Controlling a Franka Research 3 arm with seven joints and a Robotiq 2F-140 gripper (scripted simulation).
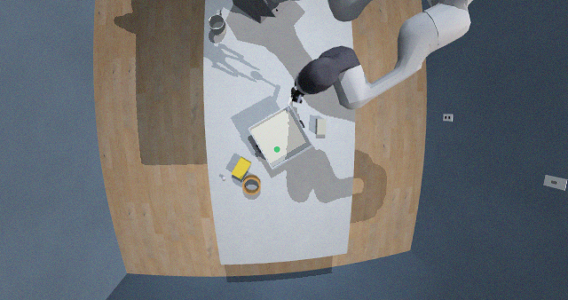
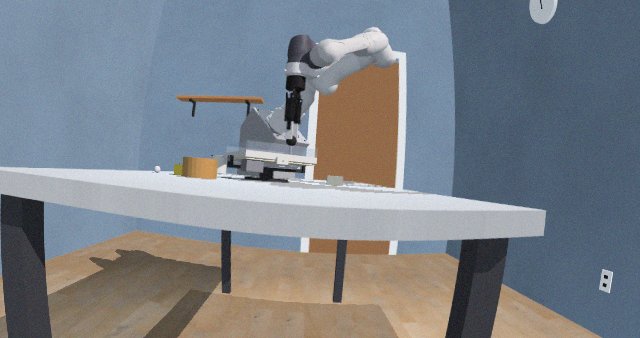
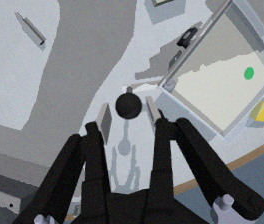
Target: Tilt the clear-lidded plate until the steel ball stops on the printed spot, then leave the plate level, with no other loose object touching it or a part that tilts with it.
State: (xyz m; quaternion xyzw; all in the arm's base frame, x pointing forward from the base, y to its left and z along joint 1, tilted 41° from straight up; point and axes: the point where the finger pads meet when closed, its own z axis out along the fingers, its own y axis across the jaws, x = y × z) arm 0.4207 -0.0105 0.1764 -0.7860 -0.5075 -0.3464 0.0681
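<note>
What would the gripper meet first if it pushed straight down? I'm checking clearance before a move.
Probably the black knob between the jaws of the gripper, at the corner of the clear-lidded plate. Contact is unclear; depth is hard to judge.

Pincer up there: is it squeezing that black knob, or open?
Open: the pincer straddles the black knob, gaps showing on both sides.
</note>
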